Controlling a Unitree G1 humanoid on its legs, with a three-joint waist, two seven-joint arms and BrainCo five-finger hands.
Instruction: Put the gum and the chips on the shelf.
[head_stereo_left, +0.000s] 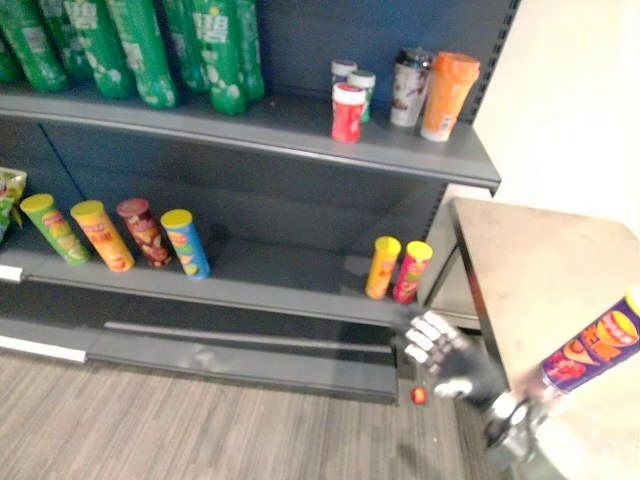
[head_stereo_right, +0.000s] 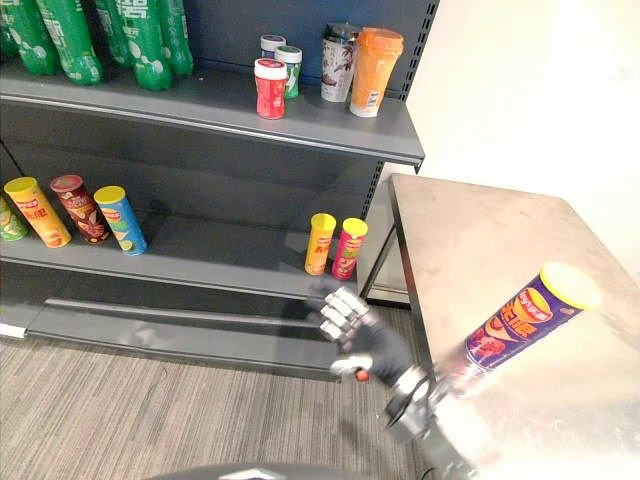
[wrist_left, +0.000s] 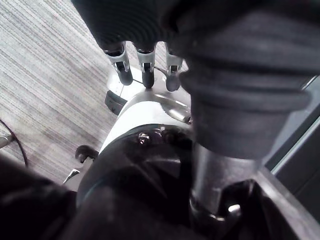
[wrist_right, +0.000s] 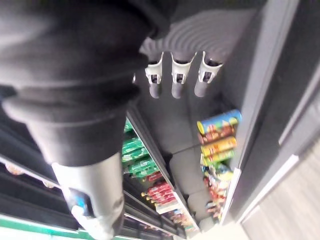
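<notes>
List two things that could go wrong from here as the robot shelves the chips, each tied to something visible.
1. The purple chips can stands on the table right beside the right forearm; a swing of that arm could knock it over.
2. The right hand, open and empty, hangs before the lower shelf near the yellow can and pink can; a reach there might topple them.

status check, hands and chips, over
Right hand open, empty, low by the lower shelf edge. Left hand open, empty. Purple chips can on the table, not gripped. Nothing blocking it.
</notes>
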